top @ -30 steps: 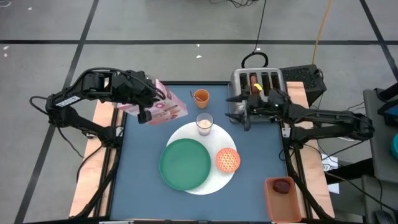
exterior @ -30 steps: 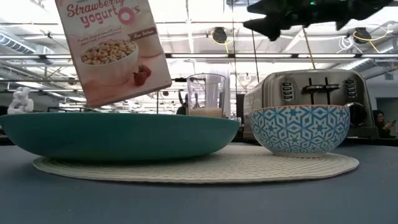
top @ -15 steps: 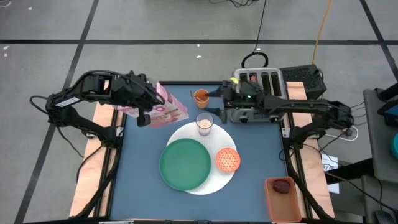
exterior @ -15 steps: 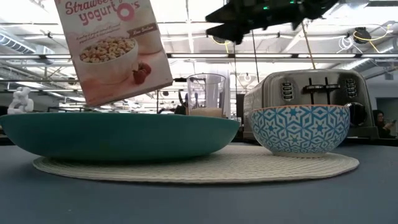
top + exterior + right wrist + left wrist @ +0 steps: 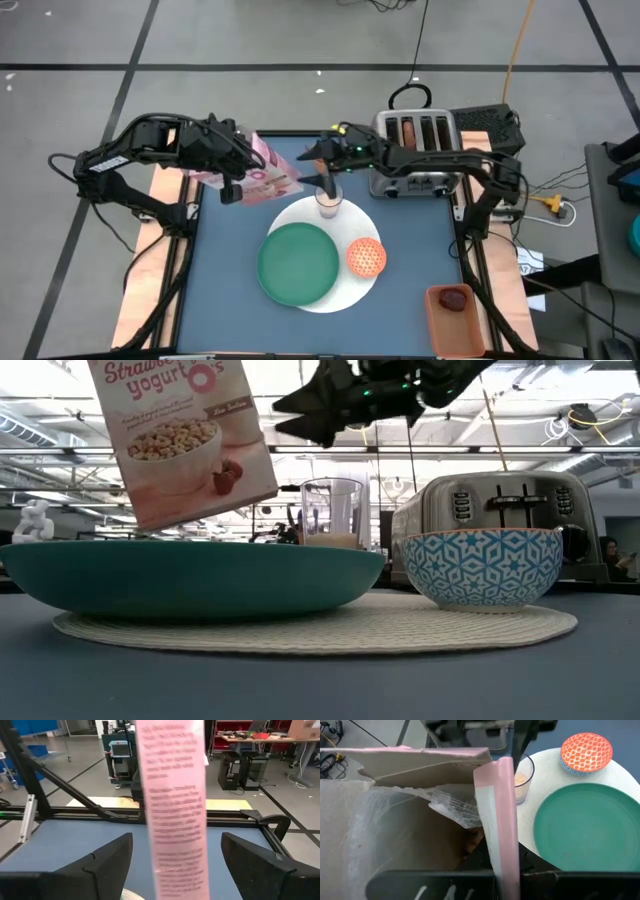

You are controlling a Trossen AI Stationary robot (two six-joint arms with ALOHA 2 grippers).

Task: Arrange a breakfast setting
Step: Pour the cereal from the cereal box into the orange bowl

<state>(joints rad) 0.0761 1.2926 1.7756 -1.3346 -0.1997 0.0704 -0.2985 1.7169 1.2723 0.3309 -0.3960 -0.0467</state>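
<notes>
The left gripper [image 5: 243, 172] holds the pink cereal box [image 5: 265, 170] clamped in its jaws, tilted above the surface [image 5: 230, 280] just beside the milk glass [image 5: 329, 197]. The right gripper [image 5: 322, 153] hangs over the glass with jaws wide and nothing in them, facing the box. The green round plate [image 5: 298, 263] and small orange bowl [image 5: 366, 257] rest on the larger white disc [image 5: 345, 290].

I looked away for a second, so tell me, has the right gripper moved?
Yes. In the high view the right gripper has swung left, away from the toaster, and now hangs open near the milk glass, facing the pink cereal box.
</notes>
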